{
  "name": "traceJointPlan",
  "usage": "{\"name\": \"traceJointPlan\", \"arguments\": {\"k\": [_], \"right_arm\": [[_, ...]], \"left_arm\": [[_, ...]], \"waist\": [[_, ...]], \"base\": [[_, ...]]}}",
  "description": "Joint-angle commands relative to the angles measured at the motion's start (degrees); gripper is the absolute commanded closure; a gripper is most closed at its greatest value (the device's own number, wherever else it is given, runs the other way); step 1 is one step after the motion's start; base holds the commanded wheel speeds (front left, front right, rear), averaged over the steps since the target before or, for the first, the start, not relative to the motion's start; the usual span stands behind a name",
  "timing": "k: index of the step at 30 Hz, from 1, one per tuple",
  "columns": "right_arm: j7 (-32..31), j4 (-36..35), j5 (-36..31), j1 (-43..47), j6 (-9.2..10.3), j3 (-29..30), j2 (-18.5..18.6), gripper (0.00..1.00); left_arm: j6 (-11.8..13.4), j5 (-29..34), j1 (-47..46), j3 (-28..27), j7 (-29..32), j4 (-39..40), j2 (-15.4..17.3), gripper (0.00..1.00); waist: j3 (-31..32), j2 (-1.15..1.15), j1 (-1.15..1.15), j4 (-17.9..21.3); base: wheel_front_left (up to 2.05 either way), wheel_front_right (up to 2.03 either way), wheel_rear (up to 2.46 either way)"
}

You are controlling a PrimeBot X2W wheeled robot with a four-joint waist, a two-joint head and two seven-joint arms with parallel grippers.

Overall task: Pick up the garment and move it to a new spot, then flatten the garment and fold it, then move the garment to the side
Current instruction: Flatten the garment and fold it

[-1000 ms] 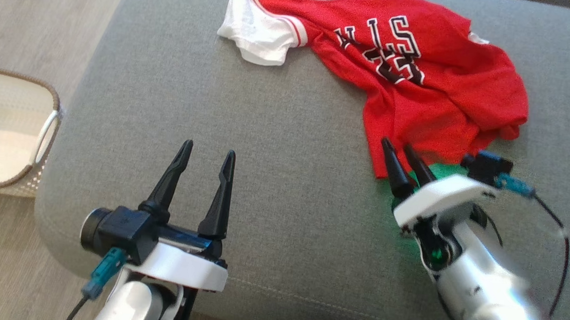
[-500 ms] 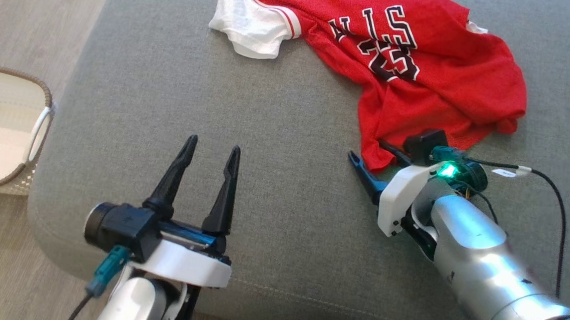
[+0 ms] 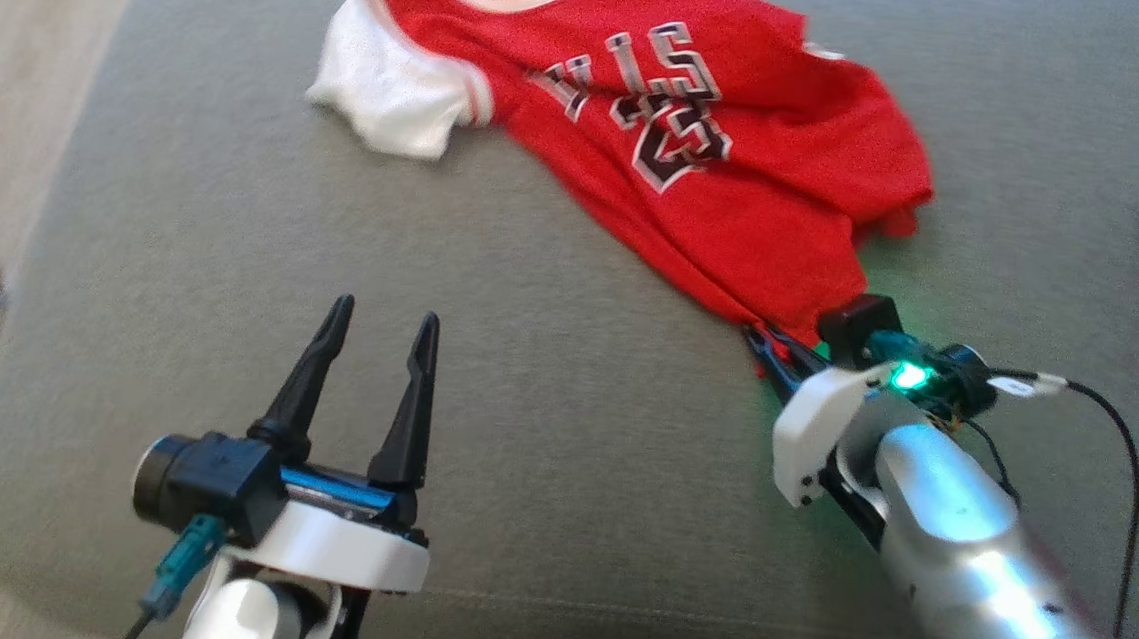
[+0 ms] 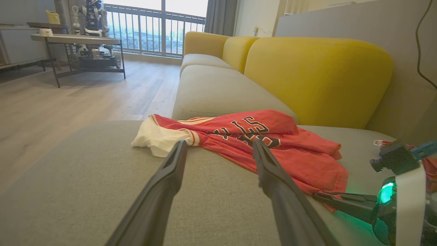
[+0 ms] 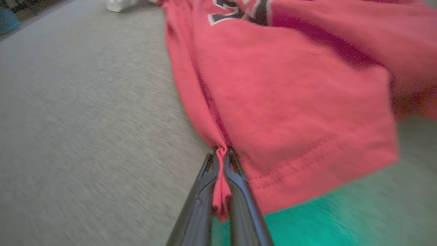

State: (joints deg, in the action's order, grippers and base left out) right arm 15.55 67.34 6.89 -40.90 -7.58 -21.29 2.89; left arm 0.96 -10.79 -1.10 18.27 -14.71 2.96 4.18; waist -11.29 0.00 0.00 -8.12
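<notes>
Your right gripper [image 5: 222,155] is pinched shut on a thin hem corner of the red fabric jersey [image 3: 737,211], which lies crumpled on the grey sofa cushion [image 3: 332,273], so a fast pull may slip it free, while your left gripper [image 3: 381,321] hovers wide open.

Soft daylight was let in through the window [image 4: 153,30]; the garment [image 5: 290,102] was smeared by motion blur, and a green glow was cast on the sofa [image 5: 341,218].
</notes>
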Motion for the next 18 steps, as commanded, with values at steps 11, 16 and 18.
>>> {"name": "traceJointPlan", "arguments": {"k": [11, 16, 18], "right_arm": [[-4.6, -20.8, -15.1, 18.4, 0.09, 21.3, 3.7, 1.0], [-12.5, -38.2, -16.2, 29.2, 0.09, 26.3, 1.9, 1.0], [-15.4, -43.6, -15.1, 32.7, 0.09, 26.4, 1.3, 1.0]], "left_arm": [[-1.6, 2.3, 1.2, -3.6, -0.3, 2.2, 0.0, 0.0], [-2.2, 2.9, 1.9, -3.6, -0.3, 2.0, 0.1, 0.0], [-2.7, 3.3, 2.1, -3.1, -0.3, 1.6, 0.2, 0.0]], "waist": [[3.4, 0.0, 0.0, 11.2], [4.2, 0.0, 0.0, 13.1], [4.6, 0.0, 0.0, 13.3]], "base": [[0.0, 0.0, 0.0], [0.0, 0.0, 0.0], [0.0, 0.0, 0.0]]}}
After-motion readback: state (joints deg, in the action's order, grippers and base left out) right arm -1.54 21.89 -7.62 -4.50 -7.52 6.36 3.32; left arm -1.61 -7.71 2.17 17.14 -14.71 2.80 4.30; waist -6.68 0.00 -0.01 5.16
